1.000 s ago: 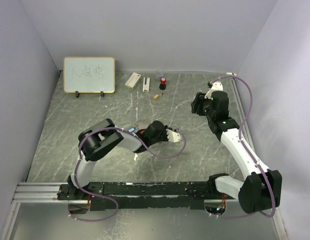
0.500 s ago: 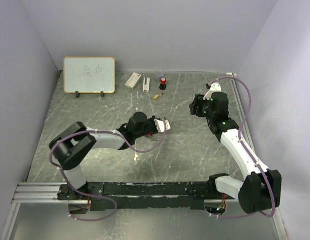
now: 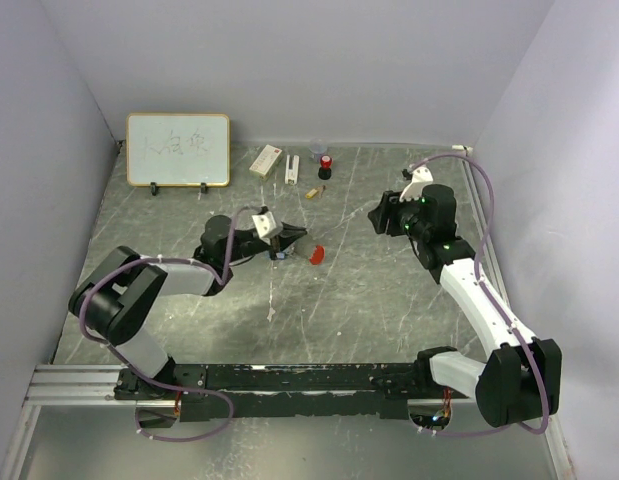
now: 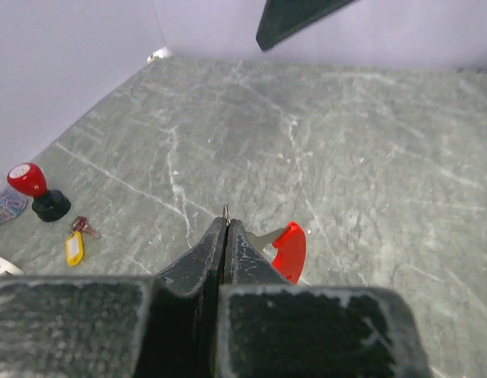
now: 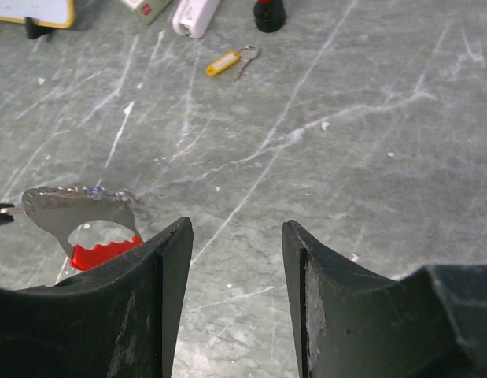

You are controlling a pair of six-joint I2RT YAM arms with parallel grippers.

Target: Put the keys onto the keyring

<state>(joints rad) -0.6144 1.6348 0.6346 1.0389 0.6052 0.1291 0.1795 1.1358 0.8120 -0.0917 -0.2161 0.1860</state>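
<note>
We see the left fingers (image 4: 226, 230) clenched tight, with a tiny silvery loop standing up between their tips. From the right wrist view that loop looks joined to the keyring (image 5: 79, 206), so we take the left fingers to be grasping the keyring by its end. The rest of it hangs in the air, just beyond and to the right of those tips.

The keyring has a thin beaded chain running along the top of a flat, dull silvery metal piece with a scalloped cut-out. Under it sits the red tag (image 4: 292, 249), which is smooth, glossy plastic with a rounded end.

The right fingers (image 5: 174, 250) are released, with a clear gap between them and nothing but bare worktop in it. The keyring hangs ahead of them and off to their left, partly hidden behind the left-hand finger, and does not touch them.

The yellow-headed key (image 5: 222, 63) lies flat, well apart from both pairs of fingers, with a small silvery blade beside its oblong plastic head. It sits near a red-capped black cylinder (image 4: 35, 189), which stands upright.

The worktop is grey-green and stone-like, streaked with thin white veins. The fingers are matt black with scuffed, pale-flecked inner pads.
</note>
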